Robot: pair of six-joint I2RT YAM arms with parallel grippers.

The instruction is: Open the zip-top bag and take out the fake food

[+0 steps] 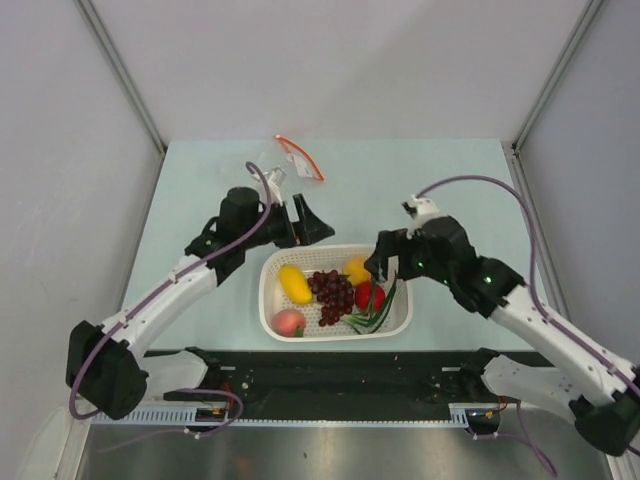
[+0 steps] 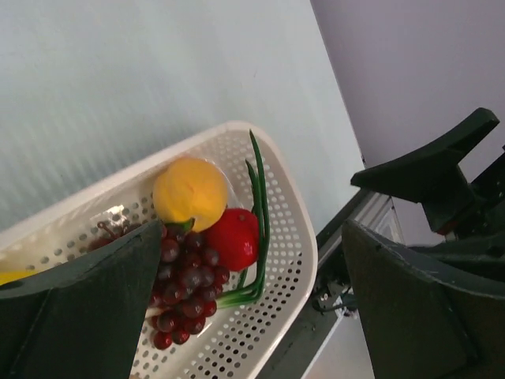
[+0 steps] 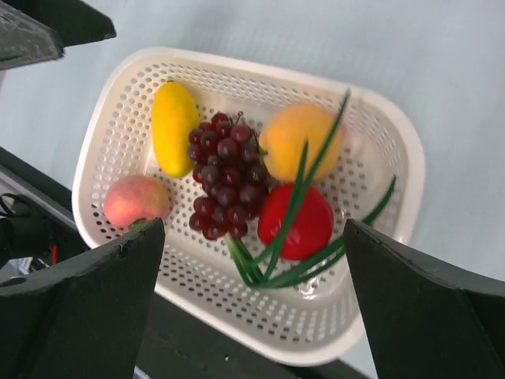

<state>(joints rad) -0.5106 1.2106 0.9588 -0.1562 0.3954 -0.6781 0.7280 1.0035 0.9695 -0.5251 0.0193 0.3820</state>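
Six pieces of fake food [image 1: 335, 292] lie in the white perforated basket [image 1: 268, 300] at the near middle of the pale desk [image 1: 440, 170]: yellow piece [image 3: 173, 126], purple grapes [image 3: 229, 185], orange fruit [image 3: 296, 134], red fruit [image 3: 304, 229], pink peach [image 3: 134, 200] and green onion stalks [image 3: 251, 268] draped across the red fruit.

The top view alone shows the zip-top bag [image 1: 298, 158], a clear pouch with a red-orange strip, lying on the far part of the desk, well apart from the basket and touched by neither arm. The peach appears in the top and right wrist views only; the left wrist view gives the orange, red fruit, grapes and stalks.

The left fingers [image 1: 312, 222], beside the basket's far left corner, and the right fingers [image 1: 382, 262], over its right end, are spread wide and hold nothing.
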